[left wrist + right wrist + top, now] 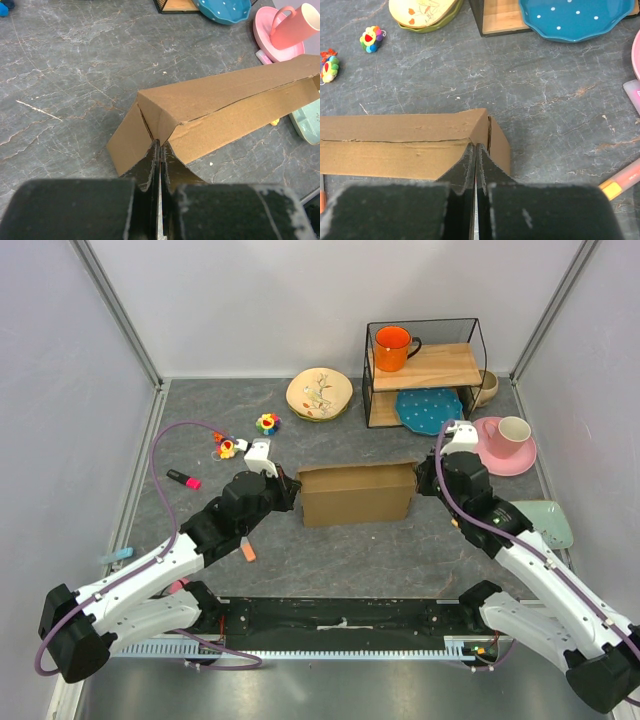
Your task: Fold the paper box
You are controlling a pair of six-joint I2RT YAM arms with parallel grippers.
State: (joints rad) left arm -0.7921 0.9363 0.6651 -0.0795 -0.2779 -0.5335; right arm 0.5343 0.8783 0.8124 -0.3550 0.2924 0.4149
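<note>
The paper box (356, 493) is plain brown cardboard, standing folded into a long box with its top still open at the table's middle. My left gripper (290, 490) is shut, its tips against the box's left end. In the left wrist view the closed tips (160, 146) touch the end corner of the box (225, 100) beside a side flap. My right gripper (420, 480) is shut at the box's right end. In the right wrist view its tips (475, 147) touch the box (395, 135) at its end corner. I see no cardboard between either pair of jaws.
A black wire shelf (425, 370) with an orange mug (393, 347) and a blue plate (428, 408) stands behind. A pink cup and saucer (505, 440) and a green plate (545, 523) lie right. A cream plate (319, 393), small toys (267, 423) and markers (183, 479) lie left.
</note>
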